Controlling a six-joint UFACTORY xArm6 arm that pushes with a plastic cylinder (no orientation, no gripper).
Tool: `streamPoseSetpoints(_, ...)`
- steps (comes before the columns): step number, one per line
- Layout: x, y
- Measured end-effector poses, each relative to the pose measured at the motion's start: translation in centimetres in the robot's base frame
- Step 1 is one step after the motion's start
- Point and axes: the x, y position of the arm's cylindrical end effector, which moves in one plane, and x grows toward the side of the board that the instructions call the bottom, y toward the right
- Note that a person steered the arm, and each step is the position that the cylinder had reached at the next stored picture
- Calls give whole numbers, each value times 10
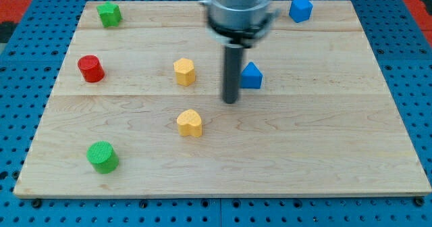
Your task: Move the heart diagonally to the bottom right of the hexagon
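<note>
A yellow heart block lies on the wooden board a little below the board's middle. A yellow hexagon block lies above it, slightly to the left. The dark rod comes down from the view's top centre. My tip rests on the board, to the right of and above the heart, and to the right of and below the hexagon. The tip touches no block. A blue block sits just right of the rod.
A green star-like block is at the top left, a red cylinder at the left, a green cylinder at the bottom left, and a blue cube-like block at the top right.
</note>
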Motion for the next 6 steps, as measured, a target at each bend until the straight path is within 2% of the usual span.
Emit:
streamPoseSetpoints(1, 9, -65)
streamPoseSetpoints(2, 49, -24)
streamPoseSetpoints(3, 73, 50)
streamPoseSetpoints(4, 51, -9)
streamPoseSetpoints(5, 45, -38)
streamPoseSetpoints(6, 87, -70)
